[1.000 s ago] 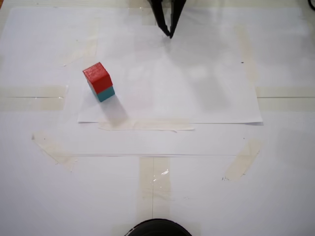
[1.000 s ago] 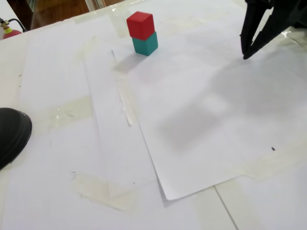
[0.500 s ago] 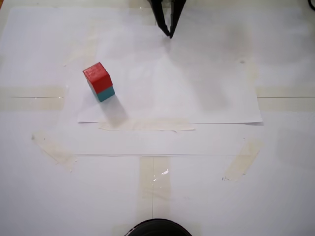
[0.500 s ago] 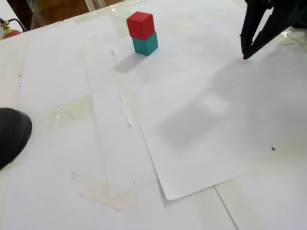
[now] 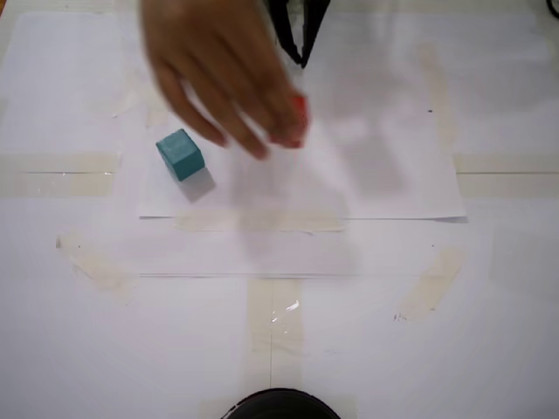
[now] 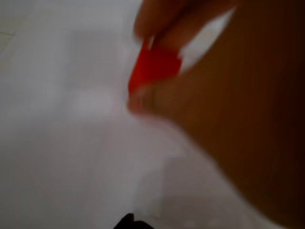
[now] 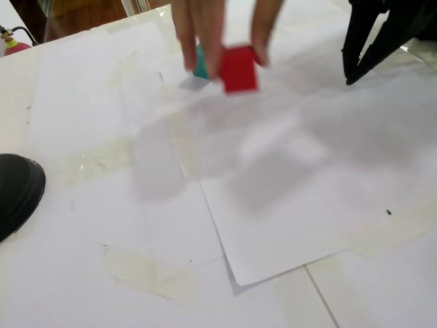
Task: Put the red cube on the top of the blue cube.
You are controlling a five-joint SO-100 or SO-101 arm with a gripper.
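Held off the table in a person's hand (image 5: 218, 70): the red cube (image 5: 299, 106), pinched between the fingertips (image 7: 205, 41), blurred in all three views. In the wrist view, seen close as a red block (image 6: 155, 71) below the fingers, with the hand (image 6: 238, 119) filling the right side.

Resting on the white paper sheet (image 5: 393, 175), toward its left part in a fixed view: the blue cube (image 5: 180, 155), with nothing on top. In a fixed view, half hidden behind the fingers, only a teal edge (image 7: 201, 65) showing.

At the far edge of the table, well apart from both cubes: the gripper (image 5: 302, 61), tips meeting in a narrow point and gripping nothing; same closed V shape at the upper right in a fixed view (image 7: 349, 79). Red cube between the gripper and the blue cube, nearer to the gripper.

At the table edge, a round black object (image 7: 17, 191).
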